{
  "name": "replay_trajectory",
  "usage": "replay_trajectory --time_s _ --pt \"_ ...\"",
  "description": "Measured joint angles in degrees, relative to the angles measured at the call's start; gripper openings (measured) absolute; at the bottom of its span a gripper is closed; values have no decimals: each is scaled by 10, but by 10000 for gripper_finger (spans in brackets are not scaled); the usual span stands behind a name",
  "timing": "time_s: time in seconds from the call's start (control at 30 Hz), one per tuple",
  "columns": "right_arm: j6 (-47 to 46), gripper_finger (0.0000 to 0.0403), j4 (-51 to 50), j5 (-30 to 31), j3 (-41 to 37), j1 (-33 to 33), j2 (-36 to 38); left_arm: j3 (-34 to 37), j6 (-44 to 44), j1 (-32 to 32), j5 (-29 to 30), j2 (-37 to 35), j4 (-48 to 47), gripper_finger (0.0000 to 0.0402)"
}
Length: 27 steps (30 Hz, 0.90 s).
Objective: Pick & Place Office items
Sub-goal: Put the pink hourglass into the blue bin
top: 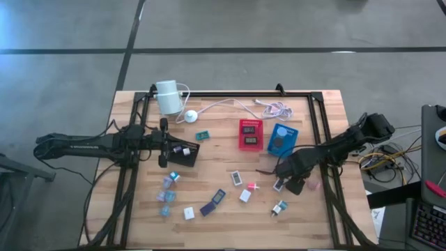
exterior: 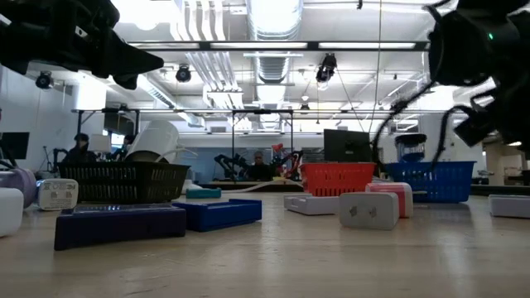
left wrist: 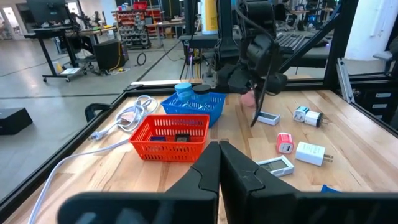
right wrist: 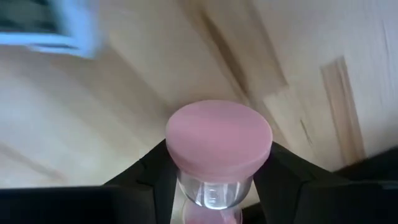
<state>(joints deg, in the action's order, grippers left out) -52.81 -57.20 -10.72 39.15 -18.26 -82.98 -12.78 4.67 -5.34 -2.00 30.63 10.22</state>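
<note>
One pink-capped hourglass (right wrist: 217, 149) | long axis along right claw (right wrist: 214, 180) fingers, clenched around its glass | left claw (left wrist: 219, 163) closed, empty

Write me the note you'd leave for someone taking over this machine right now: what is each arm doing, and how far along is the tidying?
Left gripper: jaws shut, empty, over the black tray.
Right gripper: jaws closed around a pink sand timer, close to the tabletop on the right side.
Done: a few pieces lie in the black tray, red tray and blue tray.
Left: about a dozen small pieces lie loose on the wood; the timer probably goes to a tray next.
</note>
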Motion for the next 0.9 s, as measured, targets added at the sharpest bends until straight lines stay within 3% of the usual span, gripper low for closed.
replay_trajectory --time_s 0.3,0.43,0.53,0.7,0.9 --pt "42 160 -16 33 113 0 7 0 2 0 0 0 0 8" --pt "68 160 -24 104 191 0 23 0 15 1 -10 0 5 10" --pt "115 160 9 174 254 0 42 0 36 3 -77 0 13 13" --pt "289 160 174 252 312 6 69 0 37 8 -101 2 57 14" --pt "484 160 420 215 287 53 53 1 39 13 -103 20 81 29"
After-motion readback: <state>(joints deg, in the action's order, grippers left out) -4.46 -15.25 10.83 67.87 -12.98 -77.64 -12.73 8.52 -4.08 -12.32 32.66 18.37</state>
